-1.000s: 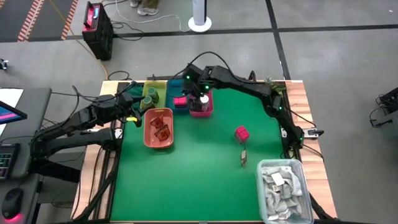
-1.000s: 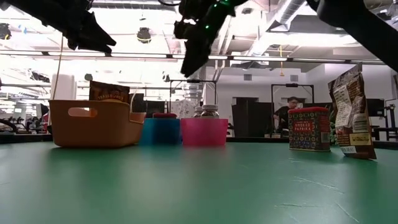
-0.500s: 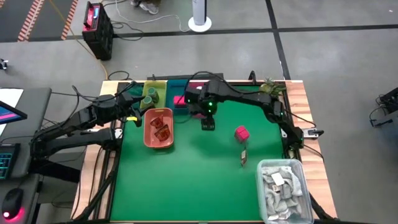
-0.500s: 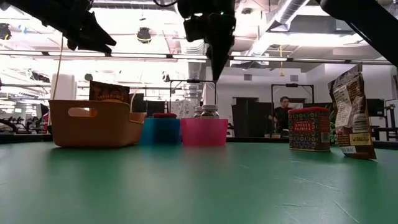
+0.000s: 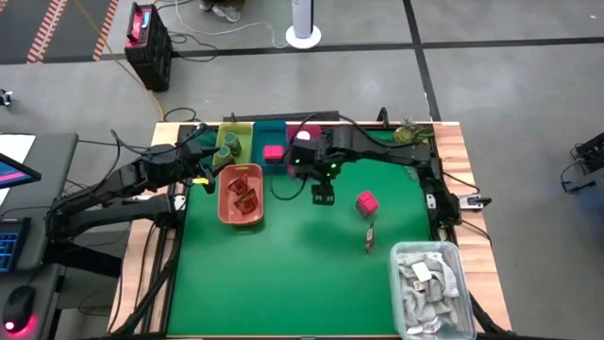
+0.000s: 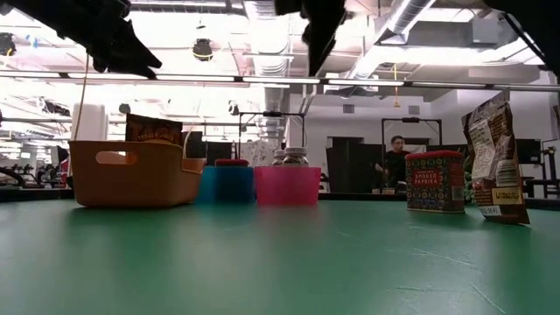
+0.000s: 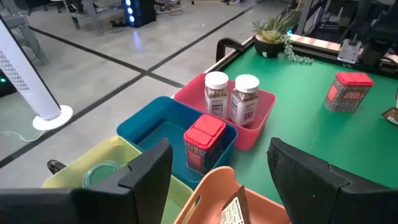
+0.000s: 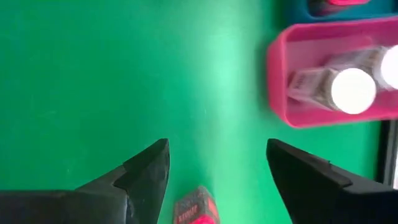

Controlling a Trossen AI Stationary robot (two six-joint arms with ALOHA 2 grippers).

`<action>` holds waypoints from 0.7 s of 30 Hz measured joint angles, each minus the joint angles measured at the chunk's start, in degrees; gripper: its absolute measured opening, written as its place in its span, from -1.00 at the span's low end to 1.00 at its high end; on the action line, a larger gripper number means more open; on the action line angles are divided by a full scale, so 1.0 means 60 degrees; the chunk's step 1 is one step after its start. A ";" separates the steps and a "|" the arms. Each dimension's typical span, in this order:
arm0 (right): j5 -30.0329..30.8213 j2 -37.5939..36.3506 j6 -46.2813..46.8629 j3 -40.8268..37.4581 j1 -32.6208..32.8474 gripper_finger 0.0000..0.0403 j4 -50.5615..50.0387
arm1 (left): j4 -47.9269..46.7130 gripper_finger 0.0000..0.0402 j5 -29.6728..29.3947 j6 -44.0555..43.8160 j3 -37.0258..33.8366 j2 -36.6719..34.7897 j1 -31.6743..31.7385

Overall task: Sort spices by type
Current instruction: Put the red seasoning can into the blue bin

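My right gripper (image 5: 324,194) hangs open above the green mat, between the pink tray (image 5: 306,171) and a loose pink box (image 5: 366,202). In its wrist view the box (image 8: 193,208) lies at the bottom edge, between the open fingers (image 8: 217,177), and two white-capped jars (image 8: 348,87) stand in the pink tray. A red-brown sachet (image 5: 370,238) stands upright on the mat. My left gripper (image 5: 203,162) waits open over the far-left trays. Two greenish jars sit in the yellow tray, a pink box (image 7: 204,142) in the teal tray, and sachets (image 5: 243,195) in the orange tray.
A grey bin of pale rags (image 5: 429,288) fills the near-right corner. The trays line the far edge and the orange tray (image 5: 241,194) lies left of centre. Bare mat (image 5: 283,274) spreads across the near half. A small plant (image 5: 408,127) stands at the far-right corner.
My right gripper has drawn away from above the pink tray, moving toward the near edge and to the right, toward the loose pink box, and turned as it went. The jars have stayed in the tray.
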 joint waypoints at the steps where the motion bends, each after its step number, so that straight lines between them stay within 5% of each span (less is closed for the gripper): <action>1: 0.0001 -0.0096 0.0106 0.0001 0.0000 0.47 -0.0015 | -0.0012 0.25 0.0000 -0.0026 0.0000 0.0000 0.0000; 8: 0.0018 -0.0602 0.0700 -0.0885 0.0425 0.47 0.0022 | -0.0253 0.25 0.0004 -0.0066 0.0000 0.0004 -0.0001; 21: 0.0706 -0.4426 0.3729 -0.7988 0.0301 0.47 0.2386 | -0.0208 0.25 0.0007 -0.0100 0.0000 0.0001 0.0000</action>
